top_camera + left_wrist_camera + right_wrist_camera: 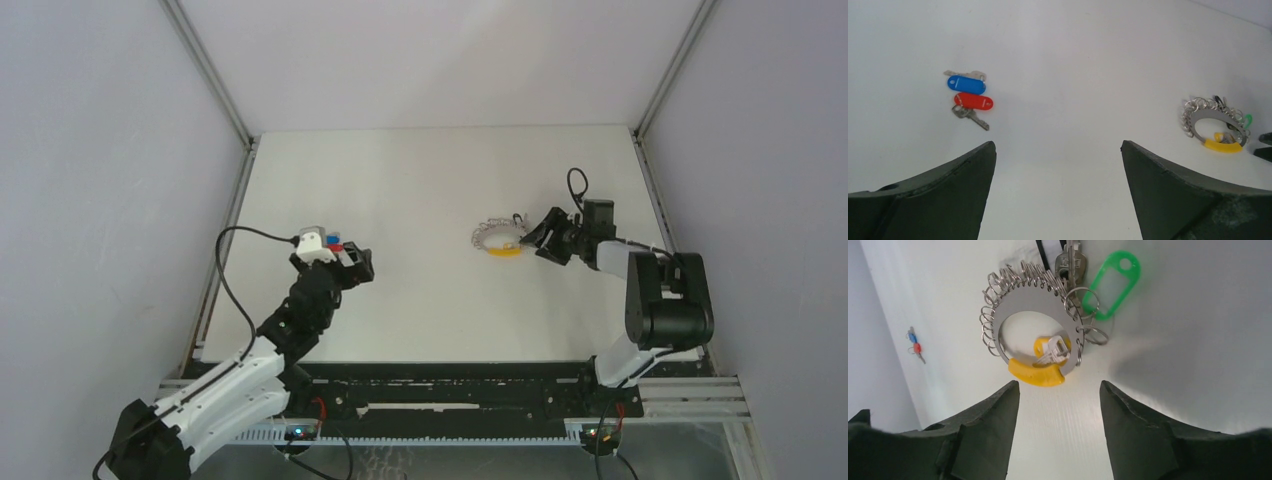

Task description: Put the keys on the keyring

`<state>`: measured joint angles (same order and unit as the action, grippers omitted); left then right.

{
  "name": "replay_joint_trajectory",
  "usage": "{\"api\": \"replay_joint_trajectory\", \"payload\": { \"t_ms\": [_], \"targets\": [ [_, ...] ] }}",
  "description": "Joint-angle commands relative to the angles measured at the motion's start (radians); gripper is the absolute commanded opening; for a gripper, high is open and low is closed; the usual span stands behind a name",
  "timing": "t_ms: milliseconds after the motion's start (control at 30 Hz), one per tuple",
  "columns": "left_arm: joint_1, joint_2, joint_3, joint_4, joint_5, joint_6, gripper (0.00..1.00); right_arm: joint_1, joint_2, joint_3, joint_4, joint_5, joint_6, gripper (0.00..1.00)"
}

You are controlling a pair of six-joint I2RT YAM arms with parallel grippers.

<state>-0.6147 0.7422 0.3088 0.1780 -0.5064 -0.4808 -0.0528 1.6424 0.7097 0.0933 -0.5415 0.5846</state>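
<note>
The keyring (1020,301) is a flat silver loop with several small metal rings, a yellow strip (1037,376) and a green tag (1134,271). It lies flat on the white table (420,180) right of centre (487,232). A tiny black-headed key (1217,98) lies at its far edge beside a silver key (1071,262). A small silver key with a yellow head (1050,351) lies inside the loop. My right gripper (1059,385) is open and empty, its fingertips just short of the yellow strip. My left gripper (1058,145) is open and empty at the table's left.
A pair of blue-headed (966,84) and red-headed (974,101) keys lies ahead and left of my left gripper, also seen in the top view (335,243). Grey walls close in the table on the left, back and right.
</note>
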Motion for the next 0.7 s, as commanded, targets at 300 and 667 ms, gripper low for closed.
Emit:
{"api": "replay_joint_trajectory", "payload": {
  "t_ms": [300, 667],
  "targets": [
    [0.006, -0.331, 0.179, -0.465, -0.07, -0.186, 1.0, -0.014, -0.68, -0.042, -0.391, 0.227, -0.196, 1.0],
    [0.006, -0.649, 0.386, -0.751, -0.116, -0.021, 1.0, -0.006, -1.291, -0.025, -0.555, 0.341, -0.285, 1.0]
  ]
}}
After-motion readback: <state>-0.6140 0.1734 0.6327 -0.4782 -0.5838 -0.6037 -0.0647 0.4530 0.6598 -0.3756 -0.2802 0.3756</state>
